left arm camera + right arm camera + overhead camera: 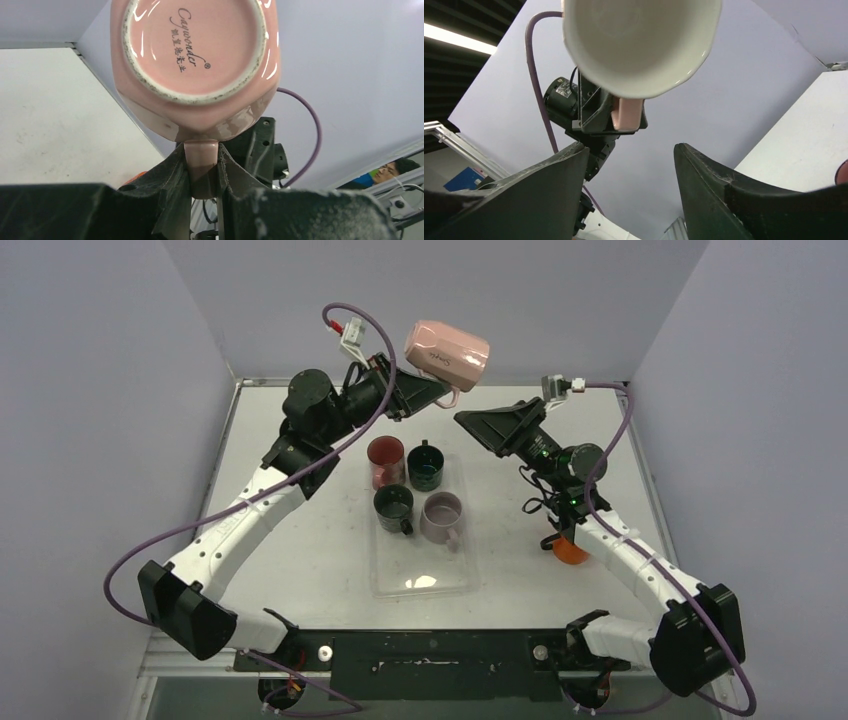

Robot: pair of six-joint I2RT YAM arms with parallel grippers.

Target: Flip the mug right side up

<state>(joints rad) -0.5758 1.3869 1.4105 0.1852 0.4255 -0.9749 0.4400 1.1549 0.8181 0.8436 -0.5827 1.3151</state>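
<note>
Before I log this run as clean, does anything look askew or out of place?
Yes: the pink mug hangs sideways in mid-air, pinched by its handle in the left end effector. An orange object lies half hidden under the right arm.

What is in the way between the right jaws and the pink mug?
Nothing that I can see. The jaws of the right gripper face the pink mug through open air; the left gripper holds it up by its handle.
</note>
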